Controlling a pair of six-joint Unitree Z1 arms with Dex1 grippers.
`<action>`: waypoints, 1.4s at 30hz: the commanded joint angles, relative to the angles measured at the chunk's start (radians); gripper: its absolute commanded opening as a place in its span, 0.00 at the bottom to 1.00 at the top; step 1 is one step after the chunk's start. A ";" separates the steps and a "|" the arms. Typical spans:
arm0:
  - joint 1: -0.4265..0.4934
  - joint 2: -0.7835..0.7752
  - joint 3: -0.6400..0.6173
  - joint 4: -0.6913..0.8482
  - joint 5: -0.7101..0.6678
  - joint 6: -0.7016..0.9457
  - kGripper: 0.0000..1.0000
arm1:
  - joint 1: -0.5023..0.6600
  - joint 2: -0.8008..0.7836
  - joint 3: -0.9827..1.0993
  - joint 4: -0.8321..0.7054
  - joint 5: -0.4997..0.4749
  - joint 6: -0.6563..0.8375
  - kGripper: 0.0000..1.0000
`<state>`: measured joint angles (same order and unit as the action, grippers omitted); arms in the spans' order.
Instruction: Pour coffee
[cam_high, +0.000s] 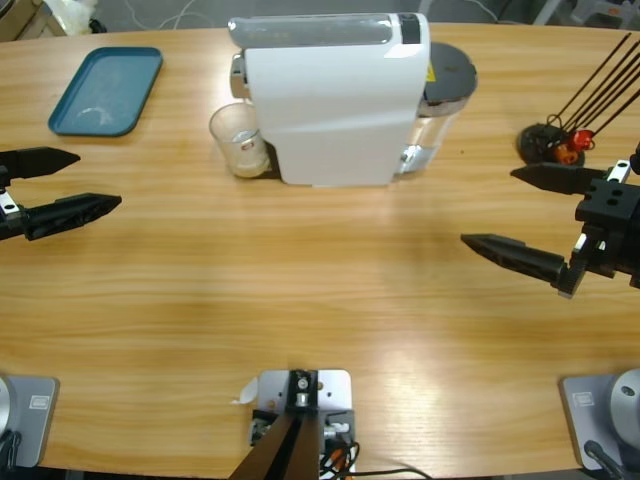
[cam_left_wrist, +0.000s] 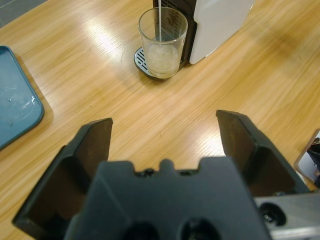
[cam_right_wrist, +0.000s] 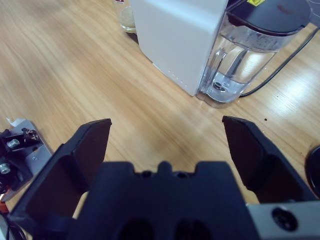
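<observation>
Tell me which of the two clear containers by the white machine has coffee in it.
The small open glass on the drip tray at the machine's front, holding pale foamy coffee. The other, the lidded water tank, holds no coffee.

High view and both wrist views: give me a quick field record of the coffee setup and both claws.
machine: big white boxy coffee machine, upright at the table's far side
glass: small clear glass on the machine's round metal drip grate
coffee: pale tan foamy liquid, low in the glass
stream: thin pale stream running into the glass
tray: teal rectangular tray, apart from the glass
left claw: open, holding nothing
right claw: open, holding nothing
</observation>
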<state>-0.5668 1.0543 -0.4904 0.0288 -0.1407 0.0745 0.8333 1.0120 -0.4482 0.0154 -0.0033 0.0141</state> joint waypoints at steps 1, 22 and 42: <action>-0.008 0.027 0.023 -0.004 -0.015 0.004 0.89 | 0.012 0.029 0.000 0.015 0.014 -0.011 1.00; -0.008 0.029 0.023 -0.003 -0.016 0.004 0.89 | 0.012 0.031 -0.001 0.017 0.017 -0.011 1.00; -0.018 0.035 -0.096 0.033 -0.041 0.067 0.88 | 0.012 0.031 -0.006 0.023 0.031 -0.010 1.00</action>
<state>-0.5684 1.0542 -0.4971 0.0440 -0.1408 0.0904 0.8333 1.0145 -0.4493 0.0200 0.0005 0.0141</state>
